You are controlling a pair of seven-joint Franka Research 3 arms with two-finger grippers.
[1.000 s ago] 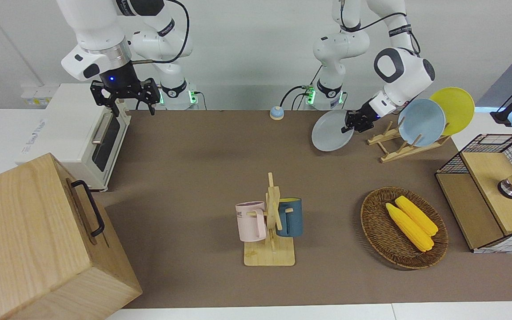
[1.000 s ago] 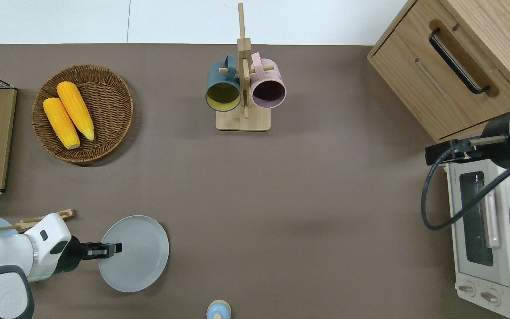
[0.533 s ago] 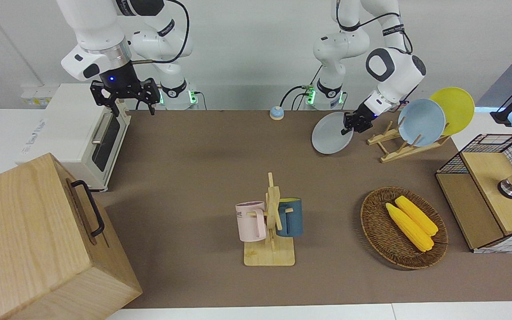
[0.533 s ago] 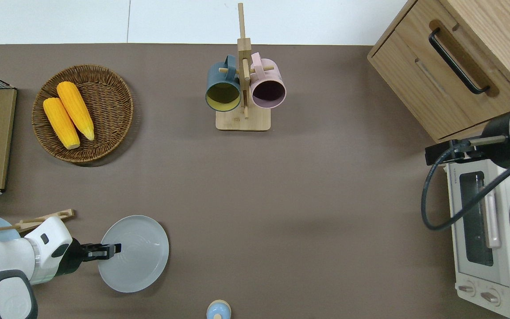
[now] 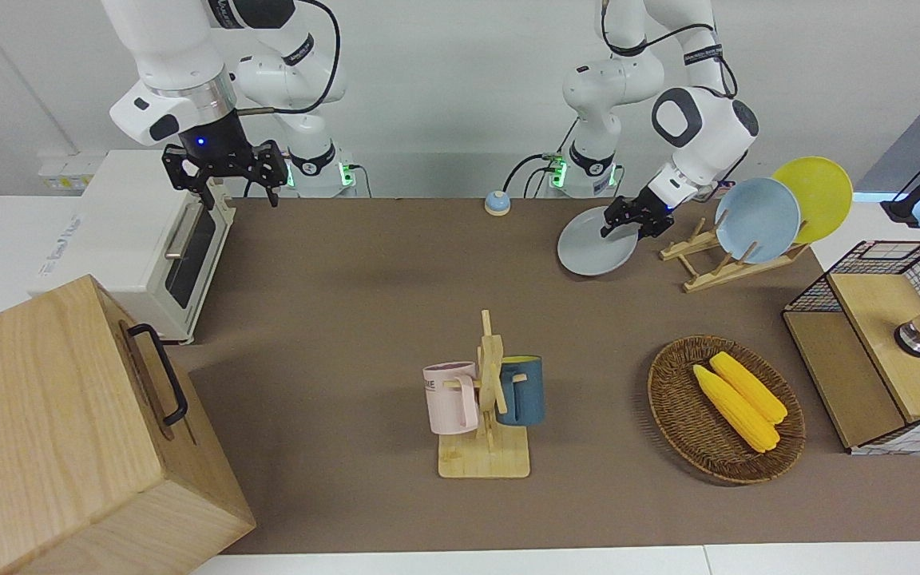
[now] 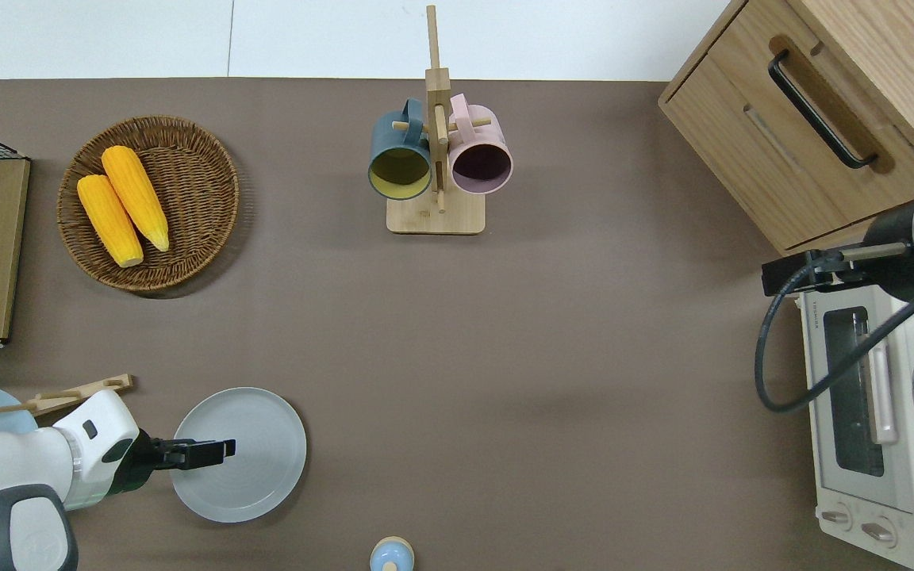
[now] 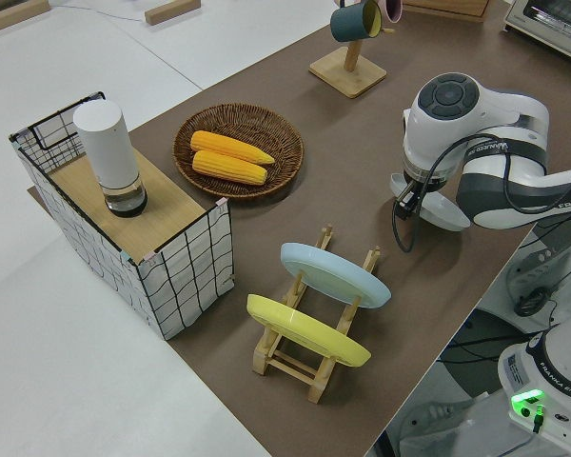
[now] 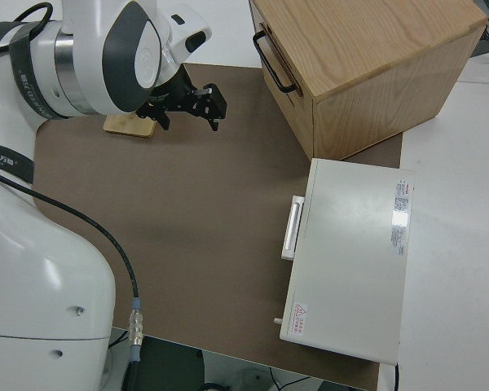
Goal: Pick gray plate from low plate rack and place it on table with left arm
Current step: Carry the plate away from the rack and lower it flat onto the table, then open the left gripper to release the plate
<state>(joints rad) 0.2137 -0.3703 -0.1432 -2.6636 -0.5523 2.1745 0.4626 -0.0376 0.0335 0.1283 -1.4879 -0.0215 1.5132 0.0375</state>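
Front and overhead views both span the table (image 5: pixel 364 319); side views sit closer.

Gray plate (image 6: pixel 255 468): smooth, faint sheen. Low plate rack (image 5: pixel 711 263): pale bare wood slats. Counter (image 6: pixel 568 349): brown, matt. Basket (image 6: pixel 203 182): rough woven wicker.

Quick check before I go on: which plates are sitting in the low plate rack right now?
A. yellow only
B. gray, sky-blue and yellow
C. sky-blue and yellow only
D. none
C: the low plate rack holds only the sky-blue plate and the yellow plate; the gray plate is out beside it, under the left hand.
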